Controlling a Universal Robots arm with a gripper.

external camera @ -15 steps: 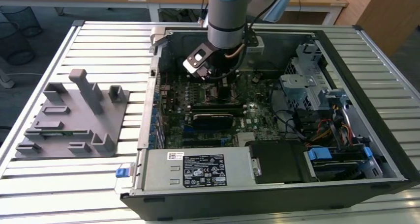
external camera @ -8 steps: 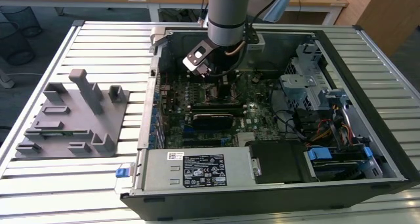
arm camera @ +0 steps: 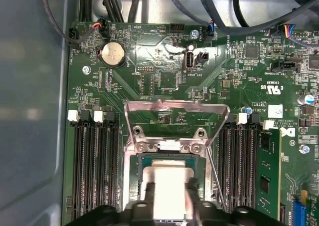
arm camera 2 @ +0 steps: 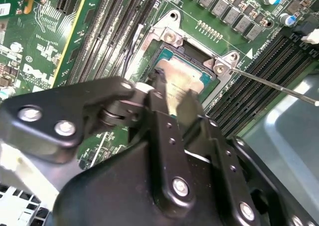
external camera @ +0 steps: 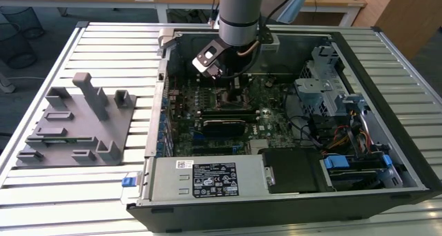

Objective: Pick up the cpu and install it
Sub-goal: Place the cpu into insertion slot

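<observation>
The cpu (arm camera: 168,178), a flat square chip with a shiny silver top and thin green rim, lies within the open socket (arm camera: 133,162) on the motherboard. My gripper (arm camera: 169,198) is low inside the computer case, with its fingers still closing over the chip's metal top. In the second wrist view the cpu (arm camera 2: 183,80) shows just beyond the black fingers (arm camera 2: 159,104), inside the socket's metal frame (arm camera 2: 172,36). The socket's load plate (arm camera: 174,106) stands flipped up. In the exterior view my gripper (external camera: 233,91) hangs over the middle of the motherboard.
The thin socket lever (arm camera 2: 274,86) stands out to one side. Black memory slots (arm camera: 94,171) flank the socket, and a green memory stick (arm camera: 266,171) sits in one. The open case (external camera: 407,158) holds drive cages and cables. A grey fixture block (external camera: 76,124) stands at the exterior view's left.
</observation>
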